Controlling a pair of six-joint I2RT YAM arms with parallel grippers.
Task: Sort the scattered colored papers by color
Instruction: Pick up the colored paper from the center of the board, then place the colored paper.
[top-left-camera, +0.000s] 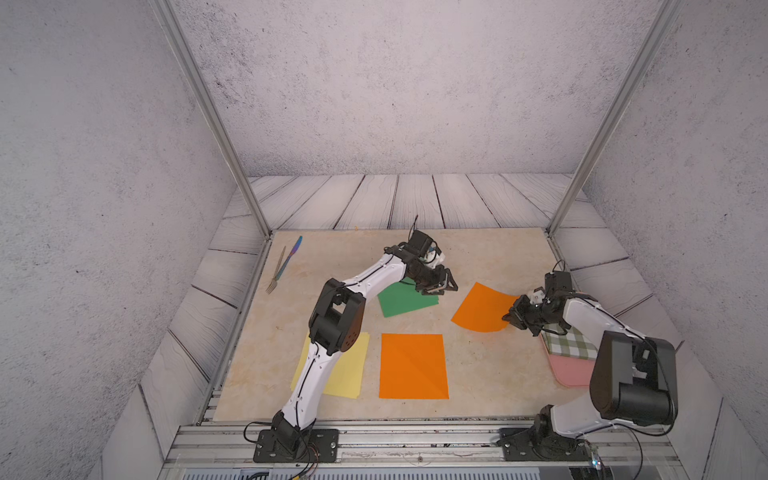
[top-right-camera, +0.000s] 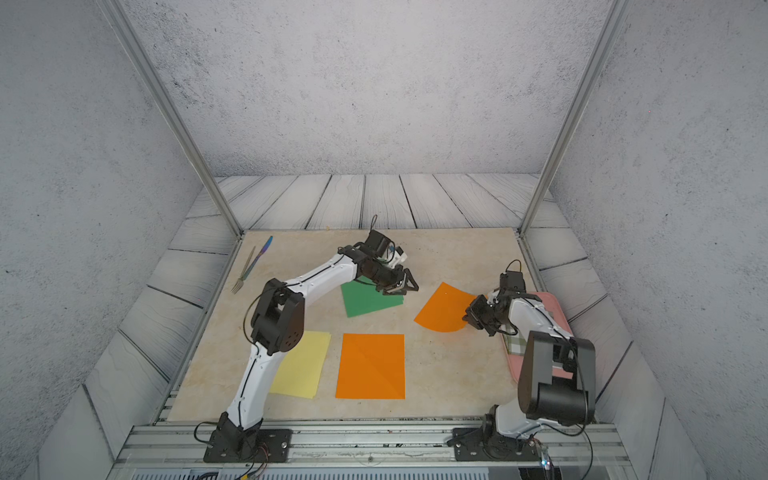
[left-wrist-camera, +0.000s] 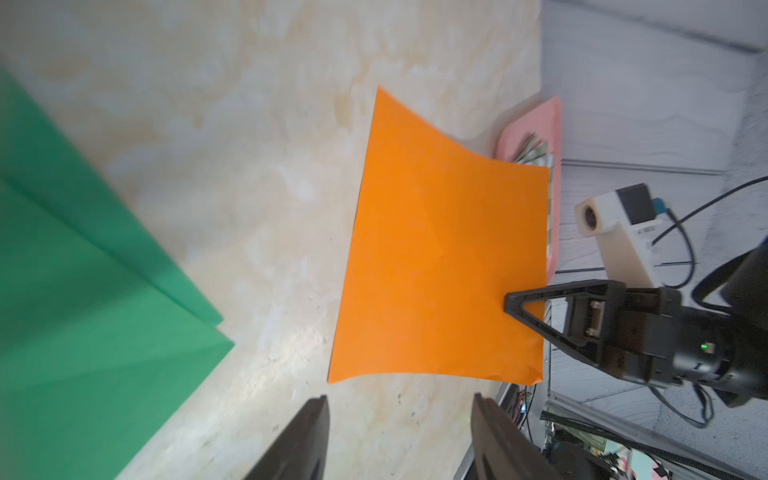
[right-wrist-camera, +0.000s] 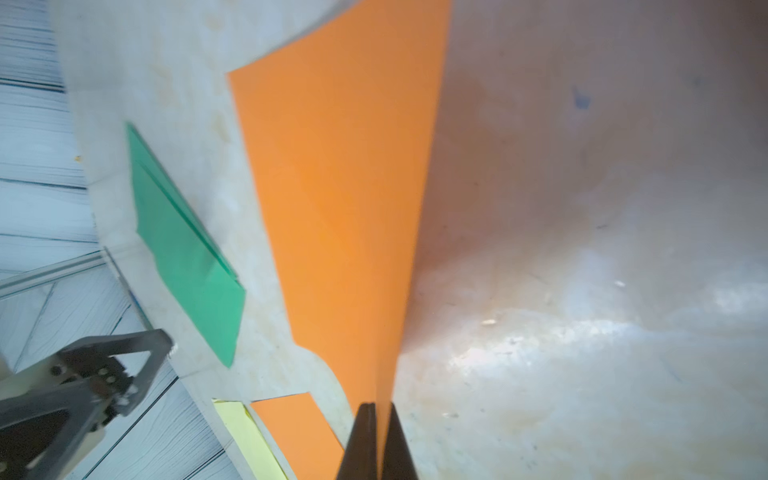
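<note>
Marble tabletop (top-left-camera: 490, 374); right hand (top-left-camera: 508, 318) pinches curled orange paper (top-left-camera: 480, 309).

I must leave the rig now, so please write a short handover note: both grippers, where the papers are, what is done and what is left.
The left gripper is open and empty, near the green papers.
The right gripper is shut on an edge of the curled orange paper, which is partly lifted.
The yellow papers lie front left, the flat orange paper front centre.
Done: green and yellow each lie together.
Left: probably lay the curled orange paper on the flat orange paper.
</note>
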